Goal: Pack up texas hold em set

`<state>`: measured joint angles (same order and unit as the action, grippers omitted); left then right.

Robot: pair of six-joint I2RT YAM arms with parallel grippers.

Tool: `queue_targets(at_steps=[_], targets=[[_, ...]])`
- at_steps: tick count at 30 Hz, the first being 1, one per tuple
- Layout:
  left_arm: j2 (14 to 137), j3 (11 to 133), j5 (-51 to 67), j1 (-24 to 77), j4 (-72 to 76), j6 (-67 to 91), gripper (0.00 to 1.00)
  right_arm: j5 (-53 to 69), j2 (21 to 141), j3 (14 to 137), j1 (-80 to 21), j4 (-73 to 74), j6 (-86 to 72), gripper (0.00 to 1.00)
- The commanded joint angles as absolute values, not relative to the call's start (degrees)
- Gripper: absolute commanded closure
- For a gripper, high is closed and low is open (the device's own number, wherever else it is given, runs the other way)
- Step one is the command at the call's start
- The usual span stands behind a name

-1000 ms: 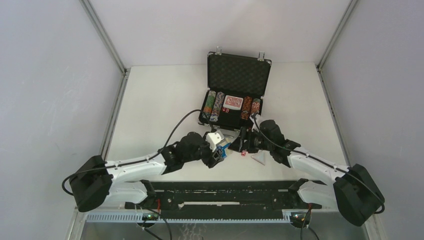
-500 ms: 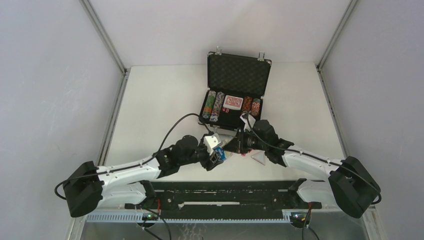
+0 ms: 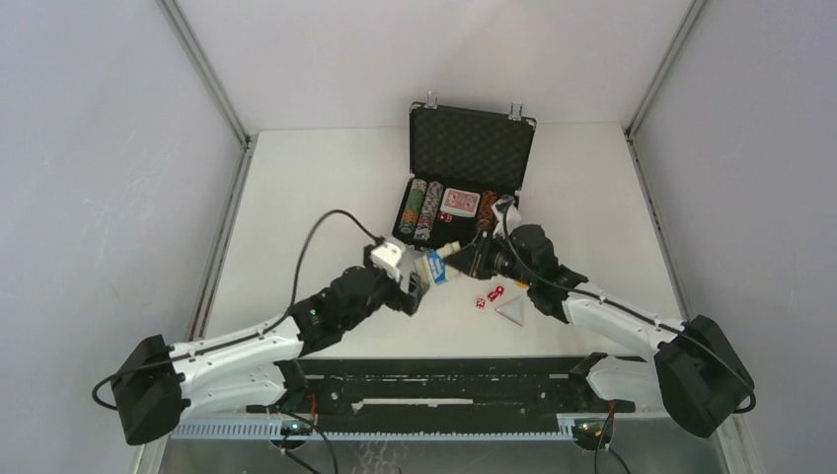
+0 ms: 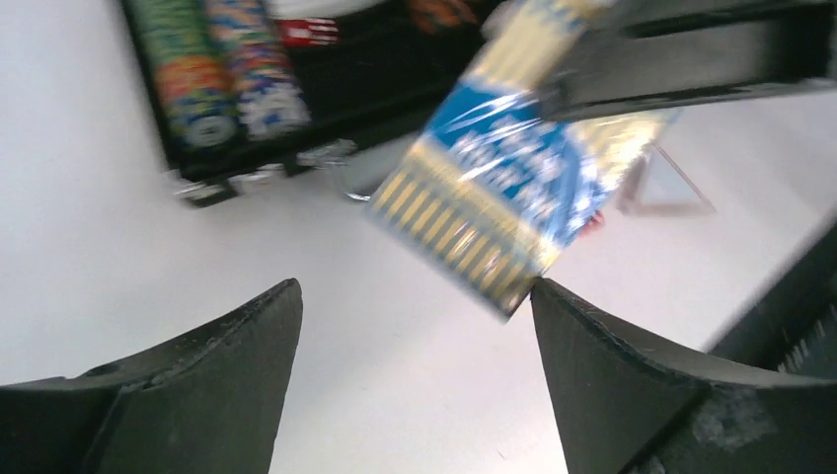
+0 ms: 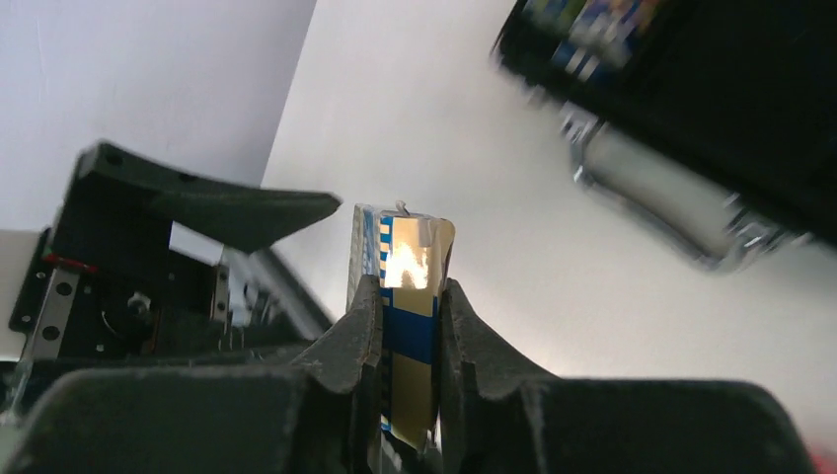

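Texas hold em set [image 3: 464, 229] is sitting open just beyond both pairs of jaws, the lid of its case [image 3: 472, 148] standing upright, with poker chips [image 3: 421, 209] and red-backed cards [image 3: 459, 201] already lying in the foam.

You are working on the blue card box [image 3: 435, 267]. Your right gripper [image 3: 462, 259] is pinching that box across its thin faces, jaws drawn in tight on it. The box is hanging clear of the table, out in front of those jaws. Your left gripper [image 3: 417, 284] is standing wide open and gripping nothing. In its wrist view the box is floating ahead of the spread jaws, one corner close to a fingertip. I judge that the box is riding on the right jaws alone.

Next you are looking at swinging the right jaws towards the case and lowering the box into a free slot. Which slot is free is hard to make out from above; it is possibly the one beside the red-backed cards. Keeping the left jaws out of that path is going to matter.

Three red dice [image 3: 489, 296] and the triangle piece [image 3: 511, 311] are waiting on the table below and behind the right jaws, not yet packed.
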<state>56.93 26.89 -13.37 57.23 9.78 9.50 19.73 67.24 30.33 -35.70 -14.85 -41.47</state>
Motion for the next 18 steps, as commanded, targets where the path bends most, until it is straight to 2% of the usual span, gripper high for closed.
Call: queue_targets(at_steps=[1, 9, 18], targets=[[55.2, 27.1, -30.3, 47.8, 5.5, 21.0, 0.11, 7.6, 67.4, 34.1, -34.6, -17.5, -41.6, 1.00], [53.6, 26.5, -32.6, 46.0, 3.4, 24.3, 0.10, -7.7, 78.5, 40.4, -33.8, -20.9, -42.5, 1.00], [54.2, 26.5, -32.8, 45.9, 3.3, 24.2, 0.10, -11.6, 87.3, 46.2, -31.8, -23.6, -44.1, 1.00]])
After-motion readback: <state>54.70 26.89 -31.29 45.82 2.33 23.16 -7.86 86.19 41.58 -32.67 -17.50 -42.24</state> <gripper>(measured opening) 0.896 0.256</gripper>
